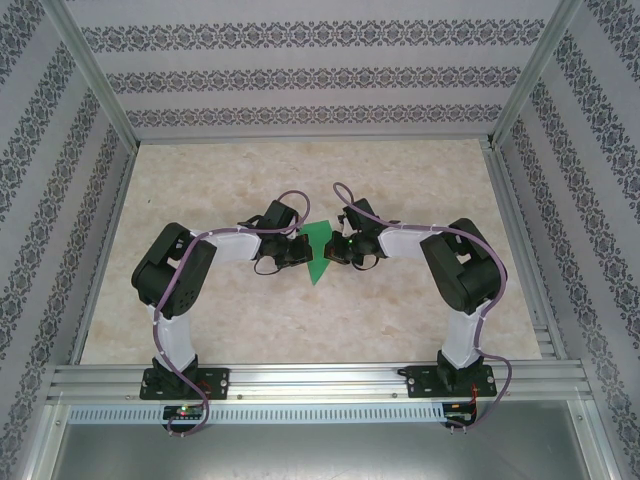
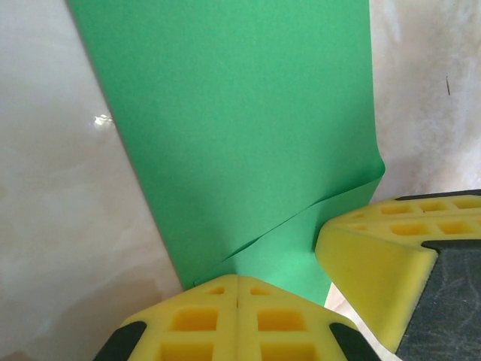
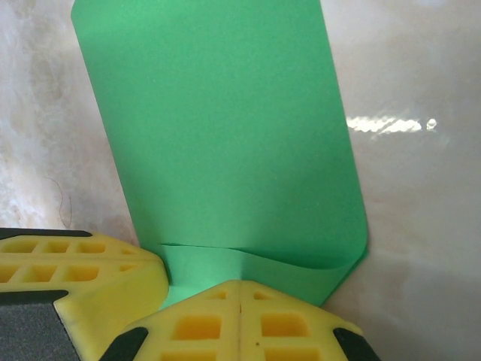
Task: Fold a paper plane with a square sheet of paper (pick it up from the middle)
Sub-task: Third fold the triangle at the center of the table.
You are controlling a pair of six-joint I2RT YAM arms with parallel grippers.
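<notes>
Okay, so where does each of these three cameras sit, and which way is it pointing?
Top external: above and behind the arms, looking down on the table; both arms show, left gripper and right gripper meeting at the green sheet.
Left wrist: on the left arm, looking down past its shut yellow fingers at the sheet.
Right wrist: on the right arm, likewise, over its own shut fingers.
Shared: each wrist view catches the other gripper's pad.

Beige marbled tabletop under left gripper and right gripper. Patterned striped wallpaper walls ahead of them and out to both sides. Aluminium frame rail behind them.
</notes>
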